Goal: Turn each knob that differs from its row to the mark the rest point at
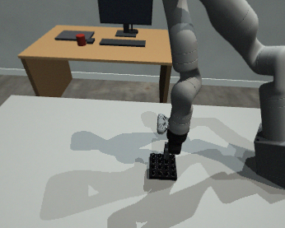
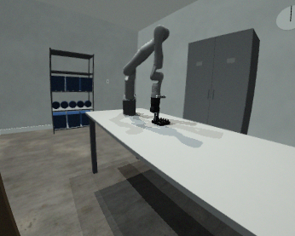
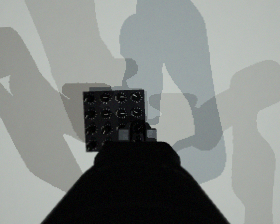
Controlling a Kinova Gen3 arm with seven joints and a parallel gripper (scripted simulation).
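Observation:
The knob box point(image 1: 163, 166) is a small black square block with four rows of dark knobs, standing on the white table. It also shows in the wrist view point(image 3: 114, 120) and, tiny, in the exterior view point(image 2: 160, 121). The white lines and printed names are too small to read. My gripper point(image 1: 168, 151) points straight down over the far right corner of the box. In the wrist view its fingers stand partly open at the rightmost knob in the third row from the top. I cannot tell whether the fingers touch that knob.
The arm's base point(image 1: 276, 157) stands on the table to the right of the box. A wooden desk point(image 1: 97, 50) with a monitor, a keyboard and a red mug stands beyond the table. A cabinet point(image 2: 222, 79) and a shelf point(image 2: 71, 90) stand by the walls.

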